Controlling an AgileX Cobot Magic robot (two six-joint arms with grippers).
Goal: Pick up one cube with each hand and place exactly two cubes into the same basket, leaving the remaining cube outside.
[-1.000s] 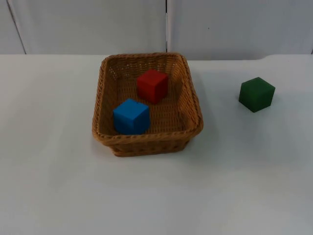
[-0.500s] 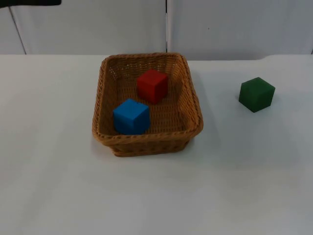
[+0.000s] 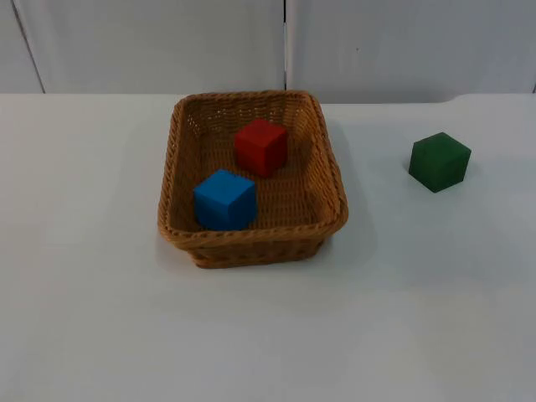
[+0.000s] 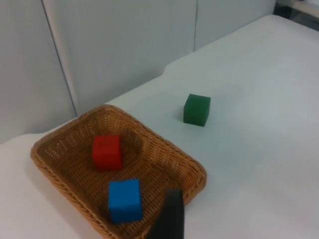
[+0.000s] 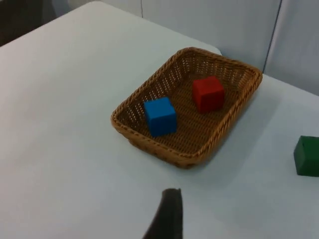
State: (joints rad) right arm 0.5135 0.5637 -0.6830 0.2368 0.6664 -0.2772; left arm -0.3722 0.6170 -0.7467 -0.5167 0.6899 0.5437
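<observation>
Two cubes sit inside the woven tan basket (image 3: 332, 172): the red cube (image 3: 260, 146) toward the back, the blue cube (image 3: 224, 199) in the near left corner. The dark green cube (image 3: 439, 161) stands well apart to the right on the white tabletop (image 3: 100, 318). Behind runs a grey partition wall (image 3: 151, 46). Both end effectors hang above the tabletop; whether either is spread, I cannot tell.

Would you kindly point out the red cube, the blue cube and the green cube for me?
red cube (image 3: 260, 147), top view, on its front left face.
blue cube (image 3: 224, 199), top view, near its top front edge.
green cube (image 3: 440, 162), top view, at its centre.
</observation>
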